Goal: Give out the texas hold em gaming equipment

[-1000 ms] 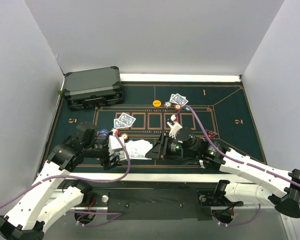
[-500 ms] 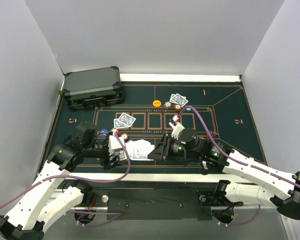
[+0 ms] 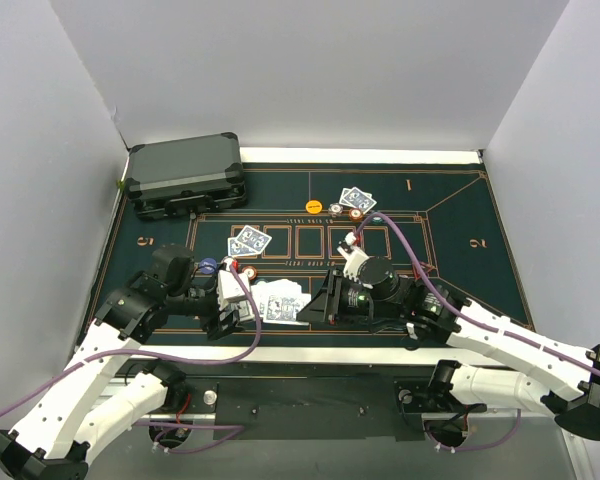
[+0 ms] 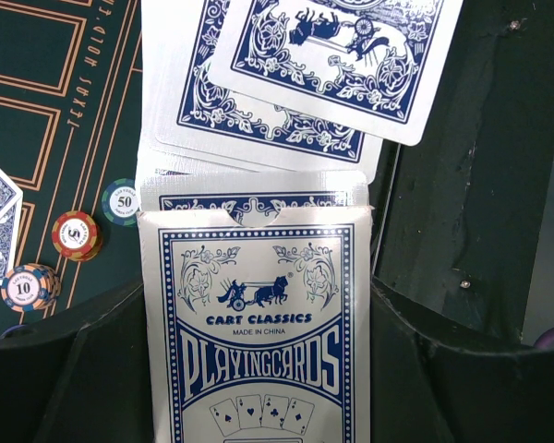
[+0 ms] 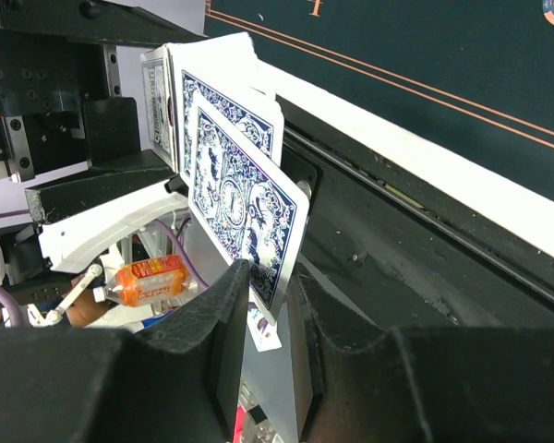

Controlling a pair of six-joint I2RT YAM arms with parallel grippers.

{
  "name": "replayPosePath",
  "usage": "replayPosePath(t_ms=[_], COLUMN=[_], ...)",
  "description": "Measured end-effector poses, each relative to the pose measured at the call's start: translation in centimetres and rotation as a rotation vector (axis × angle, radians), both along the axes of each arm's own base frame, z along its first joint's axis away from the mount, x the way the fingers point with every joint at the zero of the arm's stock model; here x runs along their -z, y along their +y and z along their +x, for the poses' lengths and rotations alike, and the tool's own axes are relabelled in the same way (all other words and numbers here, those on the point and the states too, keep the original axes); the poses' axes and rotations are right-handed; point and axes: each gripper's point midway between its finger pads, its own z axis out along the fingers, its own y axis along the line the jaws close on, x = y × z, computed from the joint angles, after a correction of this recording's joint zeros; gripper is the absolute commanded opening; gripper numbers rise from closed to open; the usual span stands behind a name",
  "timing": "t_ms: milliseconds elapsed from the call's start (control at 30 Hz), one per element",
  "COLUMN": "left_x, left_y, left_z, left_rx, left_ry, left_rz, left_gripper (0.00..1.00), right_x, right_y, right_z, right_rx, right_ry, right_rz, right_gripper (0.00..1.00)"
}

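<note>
Dark grey case (image 3: pixel 185 175) sits at 10 o'clock on the green mat (image 3: pixel 460 250). We see the left gripper (image 3: pixel 235 300) clamped on the Cart Classics card box (image 4: pixel 257 323), with the deck (image 4: pixel 194 111) sticking out of its open end. At 9 o'clock of the box in the left wrist view: teal 50 chip (image 4: pixel 123 201), red chip (image 4: pixel 77 233), orange 10 chip (image 4: pixel 28 286). A face-down pair (image 3: pixel 248 241) lies at 12 o'clock of that gripper. The right gripper (image 5: pixel 266 309) is pinched on a single blue-backed card (image 5: pixel 245 217), just off the deck. At 12 o'clock of it there is a second pair (image 3: pixel 357 198), with an orange chip (image 3: pixel 315 206) just beside it at 9 o'clock.
</note>
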Motion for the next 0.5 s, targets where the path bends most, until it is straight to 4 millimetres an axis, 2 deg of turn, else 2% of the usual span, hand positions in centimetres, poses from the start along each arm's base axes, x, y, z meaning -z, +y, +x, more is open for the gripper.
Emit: replayPosePath(t_ms=[300, 500], left_x=[-0.16, 0.57], left_y=[-0.19, -0.26], left_z=[0.25, 0.17], left_rx=[-0.007, -0.012], left_ry=[-0.004, 0.025], left_rz=[-0.011, -0.007], left_gripper=[0.00, 0.00], right_x=[-0.86, -0.92], right_y=[-0.01, -0.27], right_z=[-0.51, -0.76], right_rx=[-0.028, -0.032], right_ry=[0.001, 0.006], right_rz=[0.010, 0.008], right_gripper=[0.21, 0.18])
